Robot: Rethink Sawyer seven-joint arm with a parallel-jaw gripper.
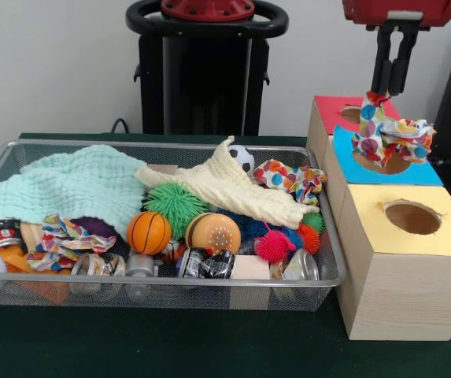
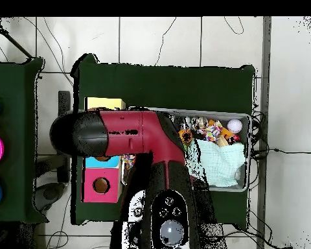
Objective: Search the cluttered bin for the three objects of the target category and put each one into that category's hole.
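End effector (image 1: 391, 93) pinches a dotted cloth (image 1: 390, 135) above the blue box (image 1: 414, 172); I judge it should carry it toward 5 o'clock, centring over the yellow hole (image 1: 412, 217) before releasing.

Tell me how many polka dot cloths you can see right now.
3. One polka dot cloth hangs from the fingers above the blue-topped box. One lies at the bin's right end, one at its left front. Clutter could hide more.
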